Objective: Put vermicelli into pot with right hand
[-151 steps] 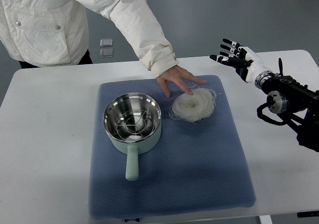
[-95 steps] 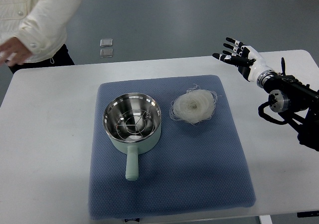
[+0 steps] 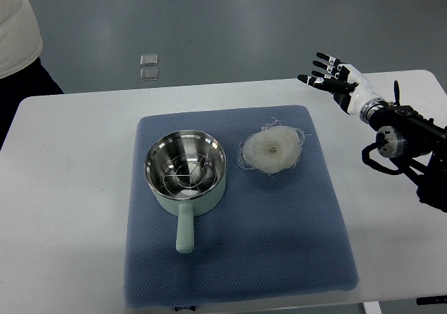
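Note:
A round white nest of vermicelli (image 3: 272, 149) lies on the blue mat (image 3: 279, 237), right of a mint-green pot (image 3: 186, 174) with a steel inside and a wire rack in it. The pot's handle points toward the near edge. My right hand (image 3: 328, 75) hovers above the table's far right part, up and right of the vermicelli and well apart from it. Its fingers are spread and it holds nothing. My left arm is out of view.
The mat lies on a white table (image 3: 63, 188). A person in a white jacket (image 3: 17, 28) stands at the far left corner, partly out of the picture. Two small square plates (image 3: 149, 66) lie on the floor beyond the table.
The person's hand, which touched the vermicelli, has pulled back to the far left and out of view. My right hand has shifted slightly right and stayed open.

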